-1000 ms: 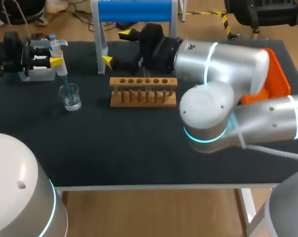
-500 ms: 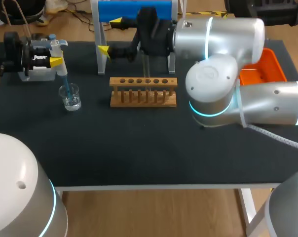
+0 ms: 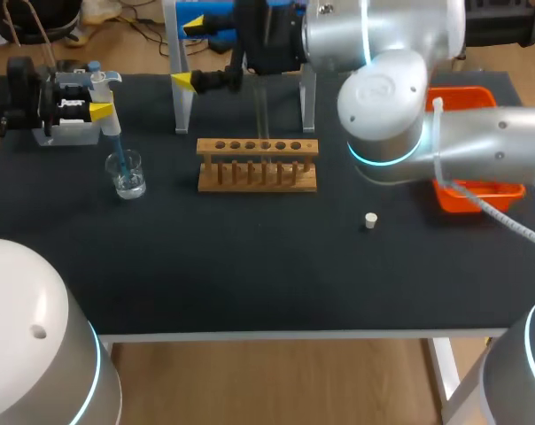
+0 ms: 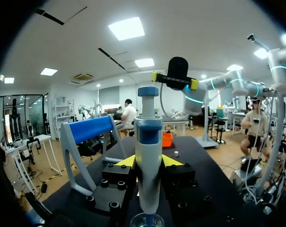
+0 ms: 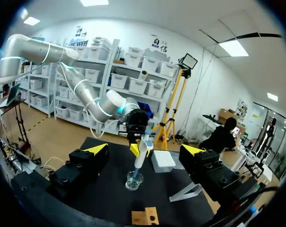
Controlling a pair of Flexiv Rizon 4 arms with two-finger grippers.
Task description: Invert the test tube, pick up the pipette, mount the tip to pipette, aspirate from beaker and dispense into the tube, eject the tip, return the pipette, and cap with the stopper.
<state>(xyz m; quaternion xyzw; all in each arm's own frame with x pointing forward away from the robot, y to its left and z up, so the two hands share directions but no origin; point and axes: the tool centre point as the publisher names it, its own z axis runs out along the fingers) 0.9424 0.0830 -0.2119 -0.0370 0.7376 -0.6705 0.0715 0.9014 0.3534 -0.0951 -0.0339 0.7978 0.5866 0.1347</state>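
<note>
The white and blue pipette [image 3: 99, 81] stands upright over the far left of the dark surface [image 3: 250, 266], its blue tip [image 3: 116, 143] dipping into the clear glass beaker [image 3: 127, 174]. A clear test tube [image 3: 260, 111] appears to stand upright in the wooden rack [image 3: 257, 165] mid-surface, and the small white stopper [image 3: 370, 220] lies alone to the rack's right

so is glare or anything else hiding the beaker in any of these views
Head view: even light, only small glints on the beaker, which shows clearly. Left wrist view: the pipette in front covers all but its rim. Right wrist view: the beaker is in plain sight, with no strong glare on it.
</note>
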